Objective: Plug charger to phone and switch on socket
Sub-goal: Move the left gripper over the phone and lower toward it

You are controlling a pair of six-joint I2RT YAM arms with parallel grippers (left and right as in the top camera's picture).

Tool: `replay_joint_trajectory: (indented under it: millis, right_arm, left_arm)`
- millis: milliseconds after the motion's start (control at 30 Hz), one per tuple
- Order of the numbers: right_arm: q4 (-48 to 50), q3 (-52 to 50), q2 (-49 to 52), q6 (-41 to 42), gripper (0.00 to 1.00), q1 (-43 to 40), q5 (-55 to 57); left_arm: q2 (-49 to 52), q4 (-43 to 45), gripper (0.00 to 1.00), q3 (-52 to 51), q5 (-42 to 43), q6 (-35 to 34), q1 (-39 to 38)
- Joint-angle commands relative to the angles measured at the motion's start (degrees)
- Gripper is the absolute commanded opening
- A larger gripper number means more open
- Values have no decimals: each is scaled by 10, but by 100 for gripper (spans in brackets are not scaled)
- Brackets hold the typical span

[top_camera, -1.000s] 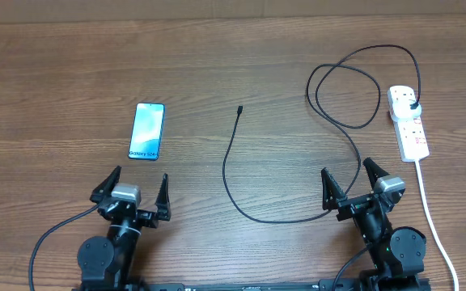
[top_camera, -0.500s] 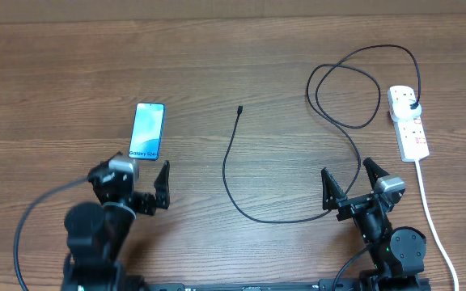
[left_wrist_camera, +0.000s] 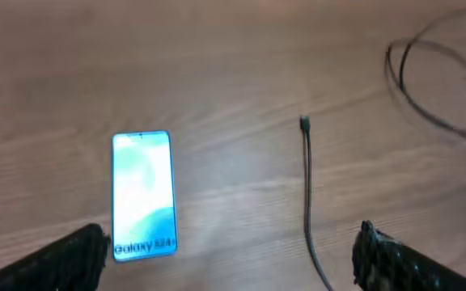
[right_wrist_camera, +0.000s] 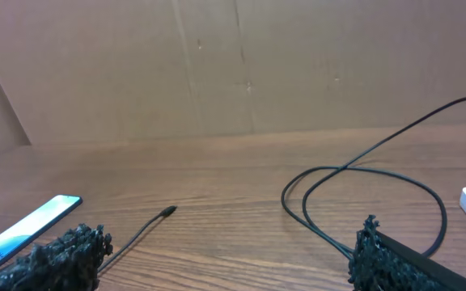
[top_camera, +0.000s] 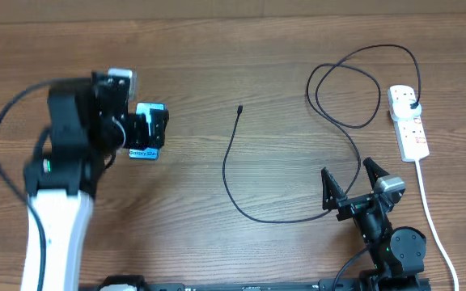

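My left gripper (left_wrist_camera: 231, 238) hangs wide open above the slim blue-screened phone (left_wrist_camera: 142, 194), which lies left of centre, long axis running near-to-far on the wooden table (left_wrist_camera: 217, 65). The thin black charger cable (left_wrist_camera: 307, 186) lies apart, rightward.

Brown wooden table (top_camera: 233, 73) with visible grain and a dull, matt finish. The phone (left_wrist_camera: 142, 194) has a smooth, glossy screen inside a black edge. The charger (top_camera: 224, 166) is a thin black cable, matt like rubber or plastic. The socket (top_camera: 411, 129) is smooth white plastic. The fingers (right_wrist_camera: 59, 255) of the right hand (right_wrist_camera: 231, 234) are black and coarsely rough. Behind stands a matt brown cardboard wall (right_wrist_camera: 217, 65).
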Motion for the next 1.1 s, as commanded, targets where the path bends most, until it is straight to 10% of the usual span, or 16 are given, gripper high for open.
replay_joint_trajectory:
  millis: [0,233,1067]
  right_arm:
    - [2,-6,-5,1,100,0,1]
    - [3,-6,-5,1,100,0,1]
    - [2,-6,-5,1,100,0,1]
  left_arm:
    - [122,-81,100,137,21,25,3]
    - [265,-203,99,266,20,57,3]
    - [499,-220,100,266,-74,94,3]
